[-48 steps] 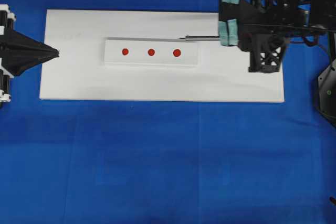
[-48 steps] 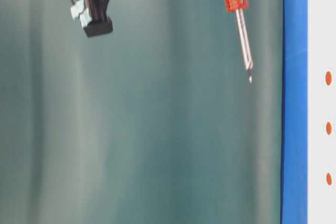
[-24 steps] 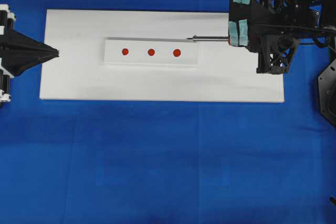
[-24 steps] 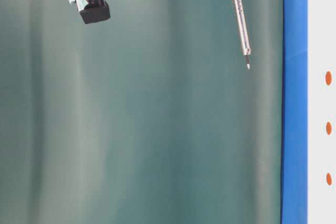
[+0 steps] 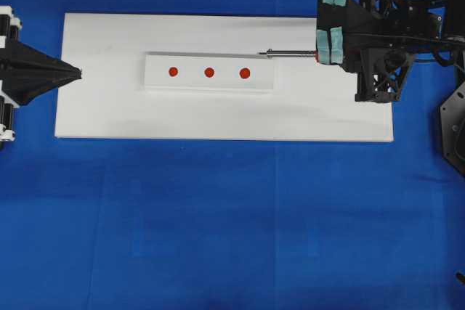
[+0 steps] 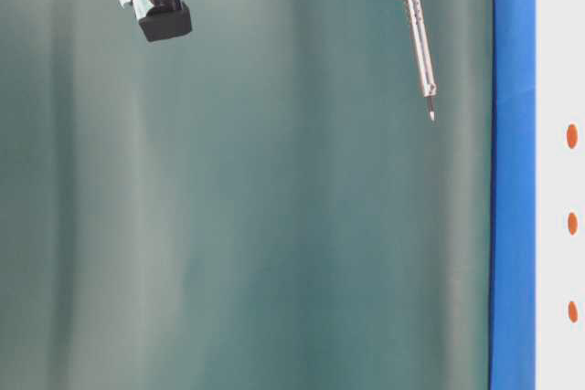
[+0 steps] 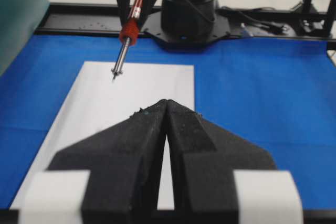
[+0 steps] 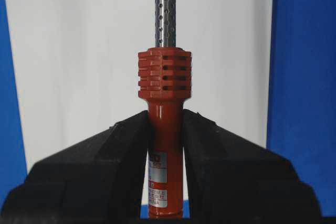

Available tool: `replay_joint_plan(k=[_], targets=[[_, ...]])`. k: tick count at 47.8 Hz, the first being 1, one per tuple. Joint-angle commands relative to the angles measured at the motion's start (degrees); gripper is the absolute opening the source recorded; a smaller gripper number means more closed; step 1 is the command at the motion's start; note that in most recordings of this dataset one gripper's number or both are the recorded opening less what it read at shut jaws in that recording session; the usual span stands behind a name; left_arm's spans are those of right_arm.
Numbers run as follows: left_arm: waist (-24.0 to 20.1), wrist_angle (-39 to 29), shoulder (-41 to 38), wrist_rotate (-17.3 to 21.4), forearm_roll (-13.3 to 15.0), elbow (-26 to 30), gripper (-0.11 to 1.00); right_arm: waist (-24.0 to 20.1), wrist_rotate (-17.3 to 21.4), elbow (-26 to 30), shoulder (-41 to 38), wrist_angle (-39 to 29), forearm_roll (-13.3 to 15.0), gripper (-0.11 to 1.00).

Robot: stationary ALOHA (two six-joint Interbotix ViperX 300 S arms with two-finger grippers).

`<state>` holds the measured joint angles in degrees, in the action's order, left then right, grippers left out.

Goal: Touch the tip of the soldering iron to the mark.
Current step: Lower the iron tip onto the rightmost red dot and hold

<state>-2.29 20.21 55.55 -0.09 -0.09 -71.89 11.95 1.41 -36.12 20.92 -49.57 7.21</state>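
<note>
My right gripper [image 5: 323,54] [image 8: 165,116] is shut on the orange-red handle of the soldering iron [image 8: 164,103] [image 6: 419,34] [image 7: 126,40]. Its metal shaft [image 5: 290,53] points left, and the tip [image 6: 430,118] hangs above the surface near the right far corner of the white block [image 5: 189,62]. The block carries three red dots in a row. The mark [image 5: 209,72] [image 6: 572,223] is the centre dot, well to the left of the tip. My left gripper [image 5: 78,72] [image 7: 166,102] is shut and empty at the left edge of the board.
The block lies on a large white board [image 5: 109,107], which rests on a blue cloth [image 5: 232,215]. The right arm's black base [image 7: 186,11] stands behind the board's far end in the left wrist view. A teal backdrop [image 6: 228,226] fills the table-level view.
The right gripper has drawn back to the right with the iron, moving the tip away from the dots. Over the last half second it has held still. The left gripper has not moved.
</note>
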Motion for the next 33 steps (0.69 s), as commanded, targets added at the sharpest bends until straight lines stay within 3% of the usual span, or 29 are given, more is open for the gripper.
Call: replay_joint_plan(k=[1, 33], targets=[[-0.2, 0.5, -0.2, 0.0, -0.1, 0.5, 0.00, 0.0, 0.1, 0.7, 0.6, 0.4, 0.1, 0.06], [-0.2, 0.5, -0.2, 0.0, -0.1, 0.5, 0.00, 0.0, 0.4, 0.5, 0.3, 0.5, 0.1, 0.06]])
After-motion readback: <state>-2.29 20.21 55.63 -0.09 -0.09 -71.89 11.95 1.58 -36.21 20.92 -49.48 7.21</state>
